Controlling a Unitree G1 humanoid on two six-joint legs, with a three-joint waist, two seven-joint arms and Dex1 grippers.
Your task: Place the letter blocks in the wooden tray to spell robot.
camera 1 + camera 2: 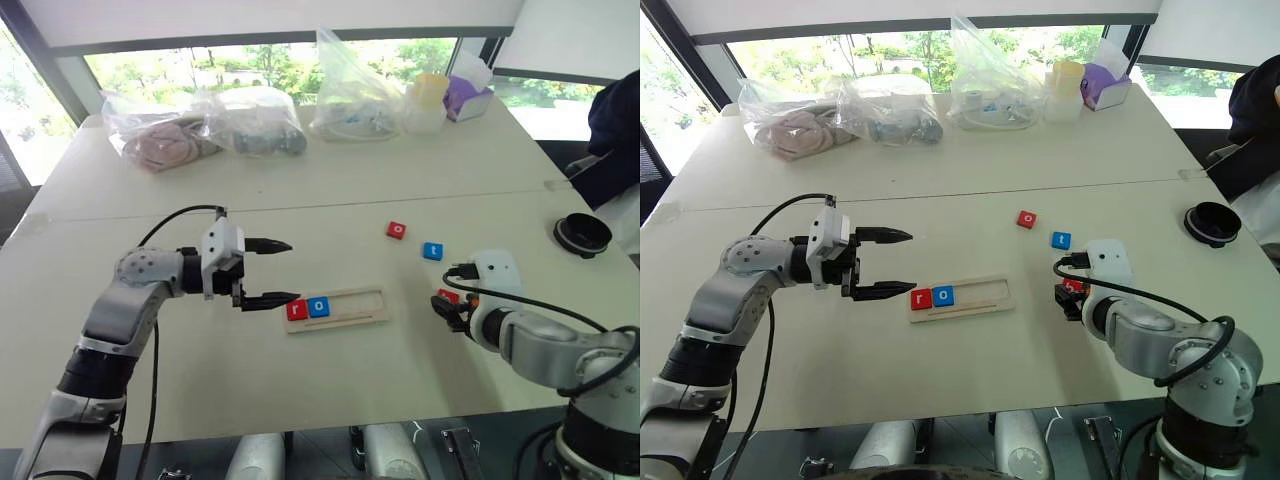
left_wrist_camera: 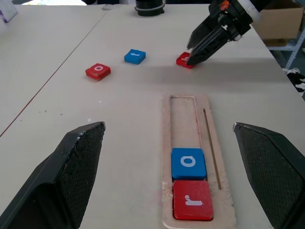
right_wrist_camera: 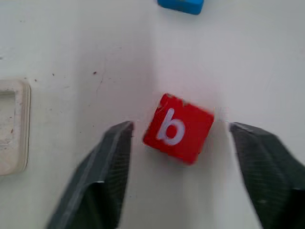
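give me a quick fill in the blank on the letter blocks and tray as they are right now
1. The wooden tray holds ____ letter blocks.
2. In the tray, the blue o block sits next to the red ____ block.
3. The red block between the right gripper's open fingers shows the letter ____.
4. The t block on the table is coloured ____.

Missing words: two; r; b; blue

I see three clear bags (image 1: 262, 120) lined along the table's (image 1: 330, 180) far edge, then a yellow-lidded cup (image 1: 428, 100) beside a purple tissue box (image 1: 466, 98). A black round lid (image 1: 583, 235) sits near the right edge.
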